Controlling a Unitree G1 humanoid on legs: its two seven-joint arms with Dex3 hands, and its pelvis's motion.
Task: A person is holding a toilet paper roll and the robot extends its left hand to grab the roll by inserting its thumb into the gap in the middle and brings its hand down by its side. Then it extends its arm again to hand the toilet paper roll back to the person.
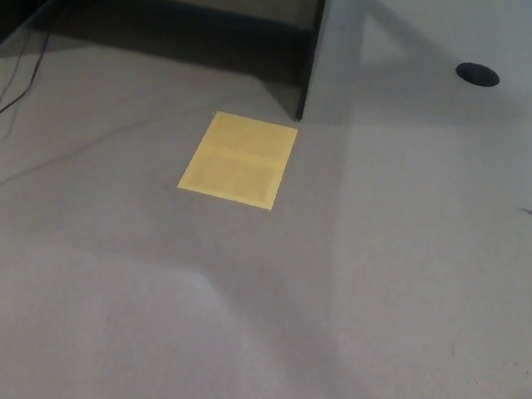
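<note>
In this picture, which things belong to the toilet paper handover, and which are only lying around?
Belonging to the job:
- nothing in view; the toilet paper roll, both robot hands and the person are out of frame.

Only lying around:
- flat yellow rectangular sheet on the floor
- thin dark cable at the left
- round black disc at the upper right
</note>
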